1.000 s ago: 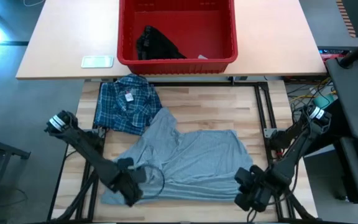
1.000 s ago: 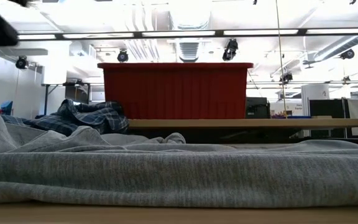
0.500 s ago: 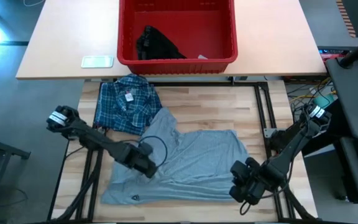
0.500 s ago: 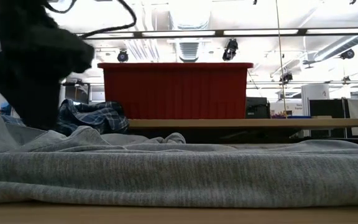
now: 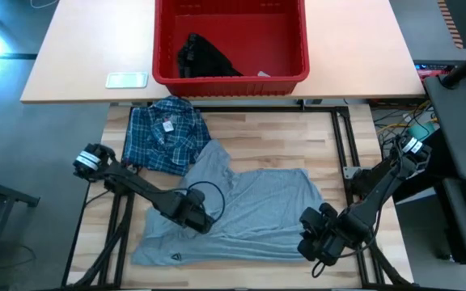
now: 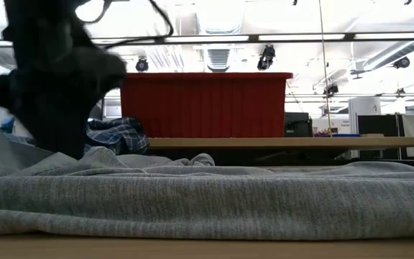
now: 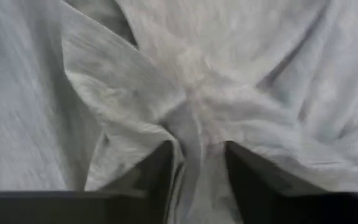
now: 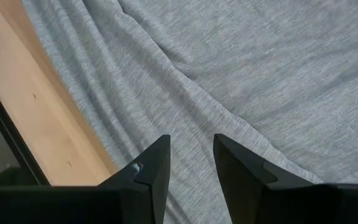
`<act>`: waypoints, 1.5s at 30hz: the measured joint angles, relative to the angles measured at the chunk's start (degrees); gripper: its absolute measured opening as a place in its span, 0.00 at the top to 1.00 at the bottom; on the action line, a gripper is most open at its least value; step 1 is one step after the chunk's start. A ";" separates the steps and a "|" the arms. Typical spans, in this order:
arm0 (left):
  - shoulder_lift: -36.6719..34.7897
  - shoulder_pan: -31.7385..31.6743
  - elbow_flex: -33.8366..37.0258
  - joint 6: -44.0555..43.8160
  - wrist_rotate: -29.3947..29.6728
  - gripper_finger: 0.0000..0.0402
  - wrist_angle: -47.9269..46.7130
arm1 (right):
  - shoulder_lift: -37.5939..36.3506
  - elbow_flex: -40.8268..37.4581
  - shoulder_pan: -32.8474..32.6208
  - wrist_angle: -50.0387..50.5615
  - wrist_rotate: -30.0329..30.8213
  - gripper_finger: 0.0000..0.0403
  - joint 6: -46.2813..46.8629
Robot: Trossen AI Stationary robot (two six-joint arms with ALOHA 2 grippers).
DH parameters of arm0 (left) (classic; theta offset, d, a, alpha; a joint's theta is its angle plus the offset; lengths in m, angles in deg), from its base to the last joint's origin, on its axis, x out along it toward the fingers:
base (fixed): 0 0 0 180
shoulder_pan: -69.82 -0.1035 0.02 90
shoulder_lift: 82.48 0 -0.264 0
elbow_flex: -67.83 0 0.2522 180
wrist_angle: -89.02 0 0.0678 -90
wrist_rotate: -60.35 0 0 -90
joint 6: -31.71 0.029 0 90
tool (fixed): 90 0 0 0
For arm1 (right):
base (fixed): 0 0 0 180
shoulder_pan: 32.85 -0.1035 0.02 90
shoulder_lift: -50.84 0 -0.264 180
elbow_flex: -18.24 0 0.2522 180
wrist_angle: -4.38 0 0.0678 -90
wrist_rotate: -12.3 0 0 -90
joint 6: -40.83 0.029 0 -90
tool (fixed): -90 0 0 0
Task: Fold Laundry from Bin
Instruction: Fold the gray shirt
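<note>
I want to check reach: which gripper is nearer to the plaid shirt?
Left. The left gripper is on the grey T-shirt just below the plaid shirt; the right gripper is at the T-shirt's far lower corner.

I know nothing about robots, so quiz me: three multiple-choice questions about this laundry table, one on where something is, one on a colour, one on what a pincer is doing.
1. Where is the black garment?
A. in the red bin
B. on the plaid shirt
C. under the grey T-shirt

2. What colour is the spread-out T-shirt?
A. red
B. light grey
C. black

3. What is the left pincer doing?
A. hanging over the bin
B. closing over the T-shirt
C. gripping the plaid shirt

Answers:
1 A: the black garment lies inside the red bin.
2 B: the T-shirt is light grey.
3 B: the left pincer is closing over the grey cloth, its fingers still apart.
</note>
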 joint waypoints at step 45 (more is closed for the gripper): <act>3.67 0.08 -12.91 2.59 -2.33 1.00 -21.31 | 0.04 -0.78 0.48 0.20 -0.26 0.72 0.20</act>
